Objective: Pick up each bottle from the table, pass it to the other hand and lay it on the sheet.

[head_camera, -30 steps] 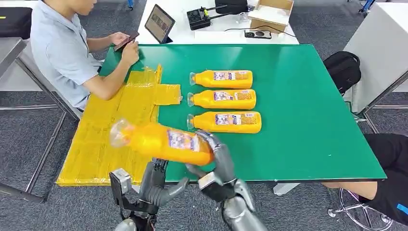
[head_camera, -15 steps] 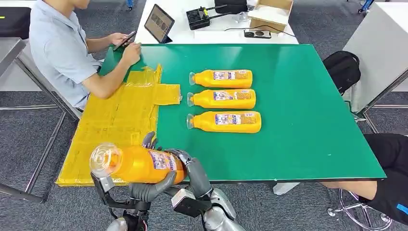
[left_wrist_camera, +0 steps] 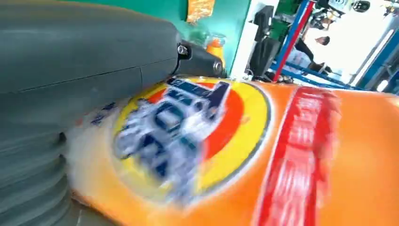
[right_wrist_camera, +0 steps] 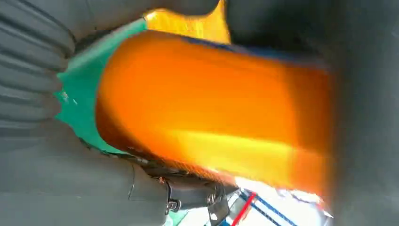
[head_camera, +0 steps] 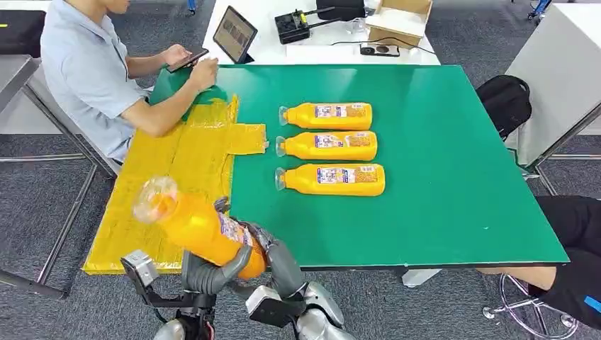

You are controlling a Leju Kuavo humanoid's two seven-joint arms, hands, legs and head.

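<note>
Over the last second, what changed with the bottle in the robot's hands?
The held orange bottle travelled leftward from the green table's front edge toward the yellow sheet and now tilts, cap end raised. The left hand came up and grips it from below, while the right hand is letting go of its base. The three bottles on the table stayed put.

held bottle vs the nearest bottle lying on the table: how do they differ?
The held bottle is off the table, gripped by the left hand; the nearest table bottle lies untouched on the green table. The held bottle is tilted, cap toward the yellow sheet; the table bottle lies flat, cap pointing left. Both are orange and labelled.
</note>
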